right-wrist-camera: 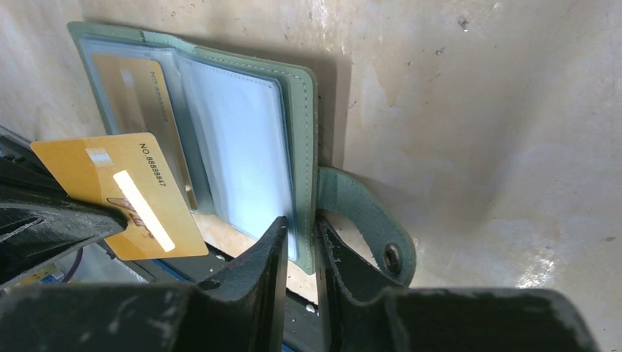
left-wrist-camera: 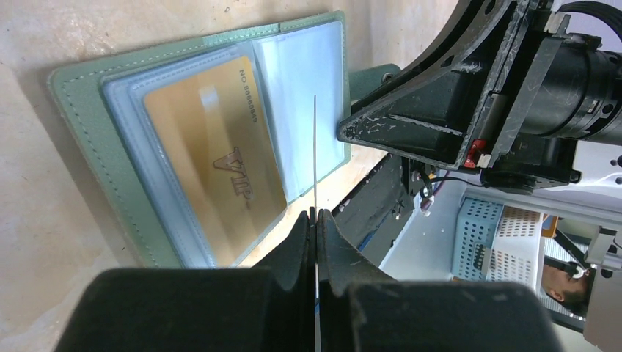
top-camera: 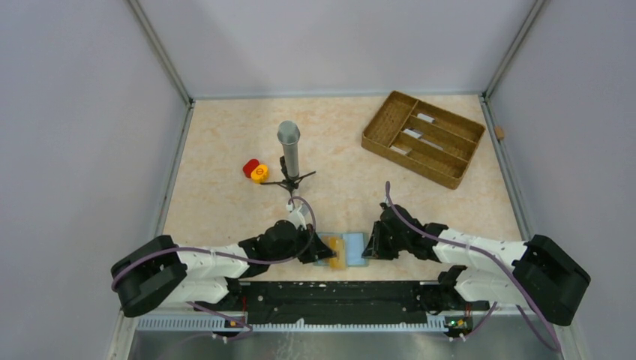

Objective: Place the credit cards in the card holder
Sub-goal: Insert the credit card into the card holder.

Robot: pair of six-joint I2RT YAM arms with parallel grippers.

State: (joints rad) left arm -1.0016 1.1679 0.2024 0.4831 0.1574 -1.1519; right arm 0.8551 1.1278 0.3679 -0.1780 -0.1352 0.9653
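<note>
From the top camera I see the card holder (top-camera: 351, 241) lying open at the middle of the near edge of the bench (top-camera: 337, 127), between the two arms. The left pincer (top-camera: 319, 249) is at its left side and the right pincer (top-camera: 370, 246) at its right side. A brown tray (top-camera: 409, 162) stands near the far right corner. A grey tube (top-camera: 289, 142) on a small stand is around the middle of the bench, with a red and a yellow piece (top-camera: 255, 170) just beside it, toward the left edge.

In the left wrist camera, the left pincer is closed tightly on a gold card (left-wrist-camera: 315, 147). I see this card only by its thin edge, upright above the open card holder. A second gold card (left-wrist-camera: 213, 161), marked "VIP", sits inside a clear sleeve of the holder.

In the right wrist camera, the right pincer stands narrow, with one finger at each side of the card holder's green edge, just beside the closing tab (right-wrist-camera: 367, 220). Whether the fingers press on this edge, I cannot tell. The held gold card shows at the left, in front of the sleeve with the second gold card.
</note>
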